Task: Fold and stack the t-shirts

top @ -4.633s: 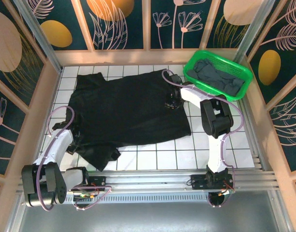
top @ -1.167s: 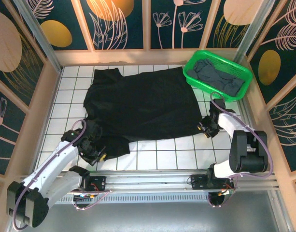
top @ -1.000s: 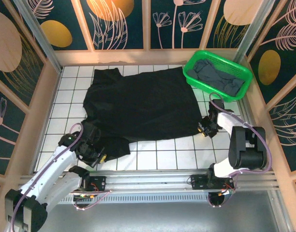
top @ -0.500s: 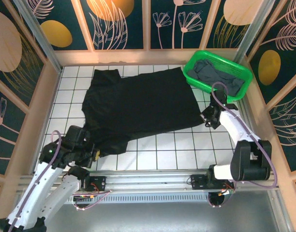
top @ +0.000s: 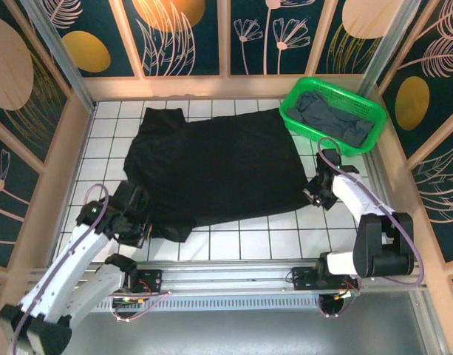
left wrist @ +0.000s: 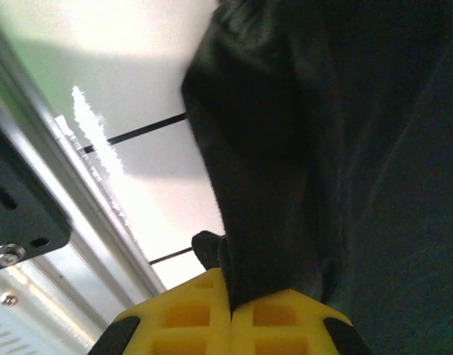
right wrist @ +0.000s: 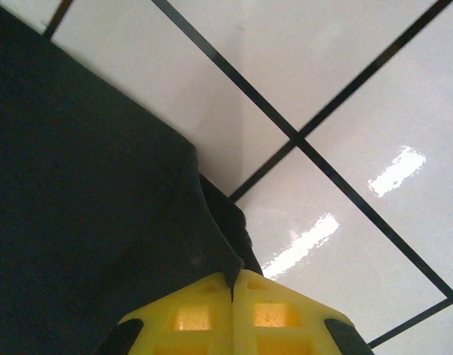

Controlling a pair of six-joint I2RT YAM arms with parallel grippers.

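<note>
A black t-shirt (top: pixel 215 166) lies spread over the white tiled table, its near-left part bunched. My left gripper (top: pixel 137 222) is shut on that bunched near-left edge; in the left wrist view the dark cloth (left wrist: pixel 285 170) rises from between the yellow fingers (left wrist: pixel 189 318). My right gripper (top: pixel 312 194) is shut on the shirt's near-right corner; in the right wrist view the cloth's corner (right wrist: pixel 100 207) runs into the closed yellow fingers (right wrist: pixel 278 310). A slate grey t-shirt (top: pixel 333 115) lies crumpled in the green basket.
The green plastic basket (top: pixel 293 112) stands at the back right, close behind my right arm. Wooden walls enclose the table on three sides. A metal rail (top: pixel 233 270) runs along the near edge. Bare tiles (top: pixel 263 237) lie in front of the shirt.
Both grippers have pulled the black shirt to the right and spread it. The right gripper closed on the near-right corner, rose toward the basket, then came back down. The left gripper shifted right.
</note>
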